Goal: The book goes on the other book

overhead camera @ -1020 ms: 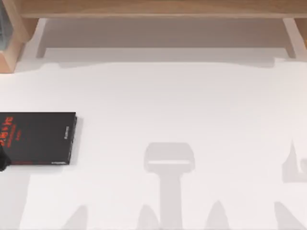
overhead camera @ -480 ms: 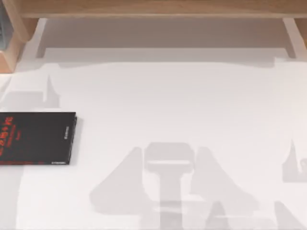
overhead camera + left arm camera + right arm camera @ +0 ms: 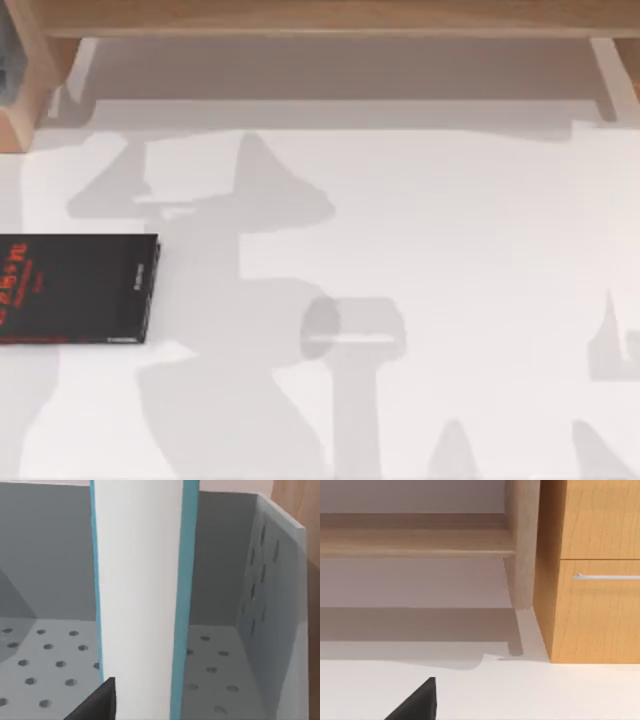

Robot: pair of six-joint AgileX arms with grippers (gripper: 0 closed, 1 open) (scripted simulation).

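The book [image 3: 140,595] stands upright in the left wrist view, white page edges facing me between teal-blue covers, inside a grey perforated bin [image 3: 265,605]. My left gripper [image 3: 150,714] is open just short of the book, one dark fingertip [image 3: 97,702] showing beside its left cover. The other book [image 3: 75,290], thin and black with red lettering, lies flat at the table's left edge in the top view. My right gripper [image 3: 475,714] is open and idle above the white table, one dark fingertip [image 3: 417,700] in view.
A wooden shelf [image 3: 320,18] runs along the table's back edge, with a wooden upright [image 3: 25,100] at the far left. The right wrist view faces a wooden cabinet [image 3: 595,605] with a metal drawer handle [image 3: 605,576]. Arm shadows fall across the white tabletop [image 3: 450,220].
The dark arm tip at the top view's left edge a second ago is gone. A large arm shadow has swept over the table toward the far left. The black book has not moved.
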